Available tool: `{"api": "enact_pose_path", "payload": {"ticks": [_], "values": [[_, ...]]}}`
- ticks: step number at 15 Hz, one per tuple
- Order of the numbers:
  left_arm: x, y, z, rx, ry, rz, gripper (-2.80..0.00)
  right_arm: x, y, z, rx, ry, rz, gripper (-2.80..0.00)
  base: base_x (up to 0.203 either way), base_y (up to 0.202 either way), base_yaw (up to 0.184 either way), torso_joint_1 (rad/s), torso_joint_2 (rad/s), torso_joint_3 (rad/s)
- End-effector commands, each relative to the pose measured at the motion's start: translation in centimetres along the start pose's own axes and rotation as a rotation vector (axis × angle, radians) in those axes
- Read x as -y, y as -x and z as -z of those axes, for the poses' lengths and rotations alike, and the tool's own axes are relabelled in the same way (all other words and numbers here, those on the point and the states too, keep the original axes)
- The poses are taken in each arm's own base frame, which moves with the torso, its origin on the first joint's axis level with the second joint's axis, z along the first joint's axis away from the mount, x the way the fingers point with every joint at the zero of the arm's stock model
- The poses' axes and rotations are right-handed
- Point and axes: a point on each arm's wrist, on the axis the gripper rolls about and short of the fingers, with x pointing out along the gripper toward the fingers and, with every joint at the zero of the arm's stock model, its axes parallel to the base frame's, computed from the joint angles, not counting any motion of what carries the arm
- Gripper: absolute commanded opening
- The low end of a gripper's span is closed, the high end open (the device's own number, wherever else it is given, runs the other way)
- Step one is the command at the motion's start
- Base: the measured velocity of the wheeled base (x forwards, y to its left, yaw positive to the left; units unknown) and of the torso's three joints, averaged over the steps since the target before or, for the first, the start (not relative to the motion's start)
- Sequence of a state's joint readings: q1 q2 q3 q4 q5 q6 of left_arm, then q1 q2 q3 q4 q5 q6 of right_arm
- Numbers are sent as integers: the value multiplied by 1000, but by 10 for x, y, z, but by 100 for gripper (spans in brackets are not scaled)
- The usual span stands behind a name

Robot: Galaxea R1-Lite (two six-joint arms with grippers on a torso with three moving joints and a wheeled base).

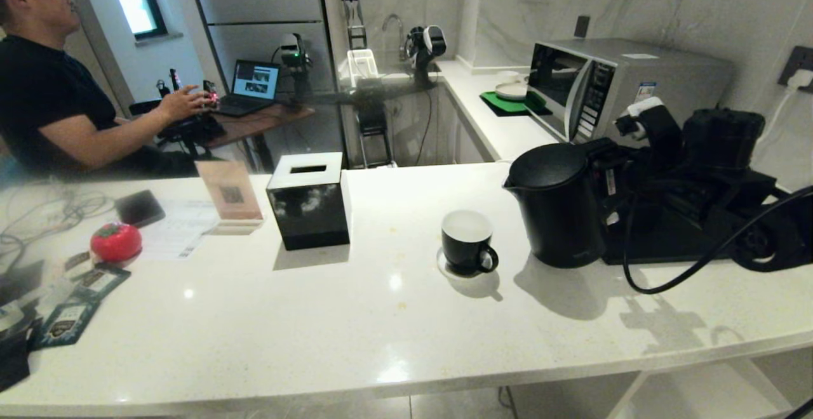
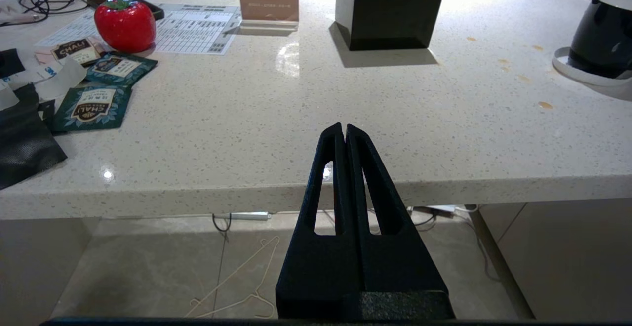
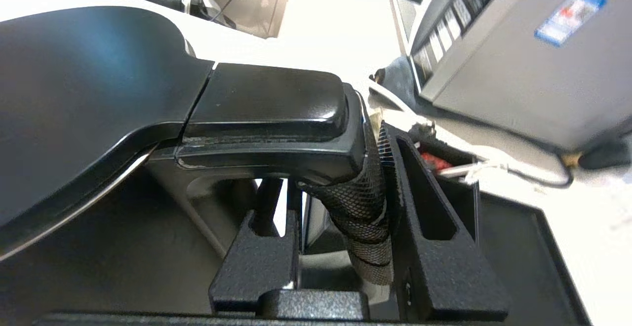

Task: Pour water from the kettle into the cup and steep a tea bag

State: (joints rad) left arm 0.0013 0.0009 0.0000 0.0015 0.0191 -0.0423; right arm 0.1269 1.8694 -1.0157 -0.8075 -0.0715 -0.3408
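**Kettle handle clamped by the right gripper above the counter**

The kettle [image 1: 557,206] is seen upright just above the white counter [image 1: 356,317], just right of the cup [image 1: 468,242], which is set on a small white coaster [image 1: 444,268]. The kettle's loop handle [image 3: 365,192] is clamped between the fingers of the right gripper [image 3: 340,227], one finger passed through the loop and the other outside it. A black tray [image 1: 667,241] lies behind the kettle, before a microwave [image 1: 610,86]. The left gripper [image 2: 344,133] is held off the counter's front edge, its fingers pressed together and empty. Teal packets [image 2: 94,108] and a red strawberry-shaped object [image 2: 124,23] lie far left. A black box [image 1: 309,200] stands left of the cup. A seated person [image 1: 51,89] is visible beyond.
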Motion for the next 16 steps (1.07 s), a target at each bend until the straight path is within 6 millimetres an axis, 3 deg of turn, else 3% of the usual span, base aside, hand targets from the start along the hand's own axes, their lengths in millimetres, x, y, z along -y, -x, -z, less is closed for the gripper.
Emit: {"api": "enact_pose_path", "payload": {"ticks": [1,16], "values": [[0,0,0,-1,1,-1,-280,-2,-2,-3,11,15,-1,-280,0,0,0,0,0,0],[0,0,0,-1,1,-1,-280,-11,-7,-16,58,173,-17,-280,0,0,0,0,0,0]]}}
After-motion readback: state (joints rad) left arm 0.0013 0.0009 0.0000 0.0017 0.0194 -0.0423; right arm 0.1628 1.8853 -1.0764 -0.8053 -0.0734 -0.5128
